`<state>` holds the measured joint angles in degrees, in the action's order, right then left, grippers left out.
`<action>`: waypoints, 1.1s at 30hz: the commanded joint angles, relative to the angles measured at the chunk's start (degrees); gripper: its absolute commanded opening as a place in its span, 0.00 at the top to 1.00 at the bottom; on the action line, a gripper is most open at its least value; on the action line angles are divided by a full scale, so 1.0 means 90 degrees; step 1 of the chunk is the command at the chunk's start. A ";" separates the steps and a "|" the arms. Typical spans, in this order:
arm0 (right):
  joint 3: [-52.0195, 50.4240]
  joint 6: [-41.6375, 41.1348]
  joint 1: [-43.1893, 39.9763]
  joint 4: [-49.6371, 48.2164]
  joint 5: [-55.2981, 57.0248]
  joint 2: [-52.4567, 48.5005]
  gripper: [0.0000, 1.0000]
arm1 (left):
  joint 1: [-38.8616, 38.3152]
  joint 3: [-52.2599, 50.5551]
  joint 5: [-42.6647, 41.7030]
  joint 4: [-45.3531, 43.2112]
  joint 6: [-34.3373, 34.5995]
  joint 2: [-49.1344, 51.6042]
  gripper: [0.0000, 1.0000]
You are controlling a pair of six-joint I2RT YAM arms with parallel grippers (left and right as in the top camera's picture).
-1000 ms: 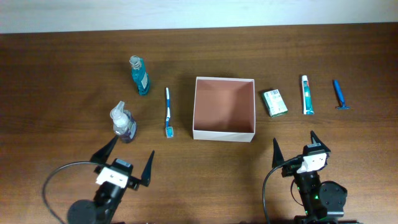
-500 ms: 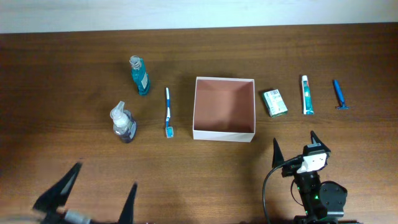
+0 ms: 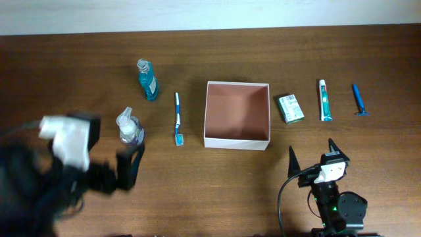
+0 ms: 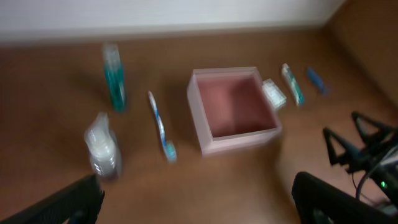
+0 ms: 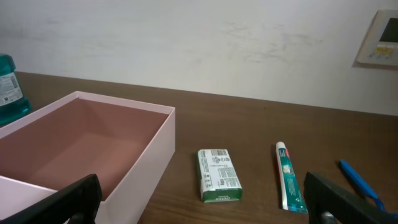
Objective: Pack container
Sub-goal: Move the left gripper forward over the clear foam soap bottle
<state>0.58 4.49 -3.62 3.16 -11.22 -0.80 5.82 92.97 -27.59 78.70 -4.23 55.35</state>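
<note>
The container (image 3: 237, 113) sits upright near the middle of the bench (image 3: 210, 197), its open top showing a reddish-brown inside within thin white walls. The right end effector (image 3: 312, 157) rests at the near edge with its fingers spread wide and nothing between them. The container lies ahead of it and to its left, well apart. In the right wrist view the container's corner fills the lower left, and the green-and-white carton (image 5: 218, 175) lies just beside that wall. The left end effector (image 4: 196, 193) is blurred in the overhead view, but its own camera shows both fingers splayed wide and gripping nothing, with the container ahead of it, clear of both fingers. To the container's left lie a toothbrush (image 3: 177, 118), a pump bottle (image 3: 129, 129) and a teal bottle (image 3: 147, 80). Right of the carton lie a toothpaste tube (image 3: 325, 100) and a blue razor (image 3: 359, 99).
</note>
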 commanded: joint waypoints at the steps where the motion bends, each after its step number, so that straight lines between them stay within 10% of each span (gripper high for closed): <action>1: -0.0029 -0.0024 -0.0029 0.0044 0.0058 0.0066 0.01 | 0.0034 0.0126 0.0347 0.0401 0.0024 0.0483 0.01; 10: -0.0029 -0.0024 -0.0029 0.0044 0.0058 0.0066 0.01 | 0.0039 0.0124 0.2511 0.0661 0.0549 0.1659 0.01; 33: -0.0029 -0.0024 -0.0029 0.0044 0.0058 0.0066 0.01 | 0.0027 -0.0206 0.2523 -0.0206 0.0277 0.4039 0.01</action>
<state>0.58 4.49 -3.62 3.16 -11.22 -0.80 5.98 91.44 -5.28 77.69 -0.67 89.41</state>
